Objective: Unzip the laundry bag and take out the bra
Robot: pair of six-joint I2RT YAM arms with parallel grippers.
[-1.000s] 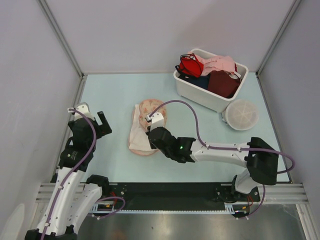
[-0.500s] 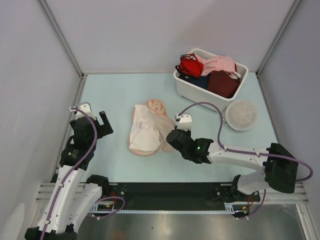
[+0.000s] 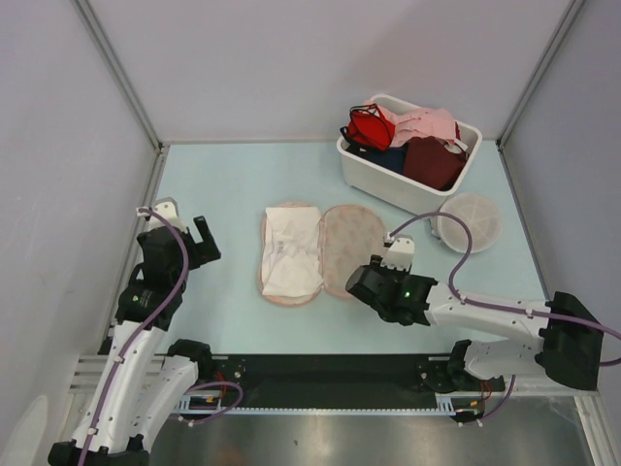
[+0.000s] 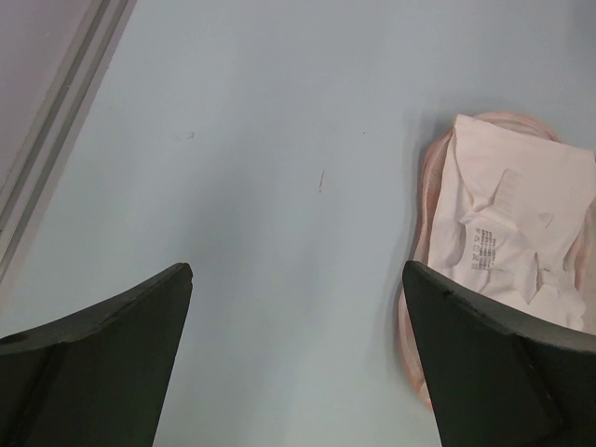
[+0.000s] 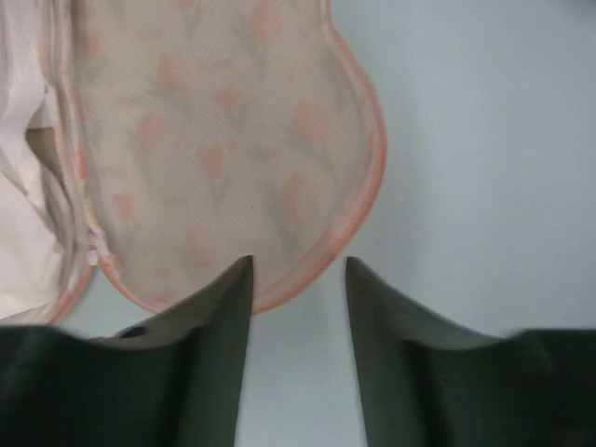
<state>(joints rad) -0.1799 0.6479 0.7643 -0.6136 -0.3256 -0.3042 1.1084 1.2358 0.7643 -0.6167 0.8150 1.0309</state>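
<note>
Peach printed fabric lies spread flat: the laundry bag is unzipped, and the white bra is exposed in its left half.

The bag sits mid-counter with its flap folded out to the right, and the bra is not yet lifted out. Your right end effector hovers at the flap's near edge, fingers a little apart and empty. The left end effector hangs wide apart off to the bag's left, also empty. To do the removal well, pinch only white cloth near its middle, clear of the pink rim, and lift straight up. Pin the flap with the other arm if the pouch drags.
</note>
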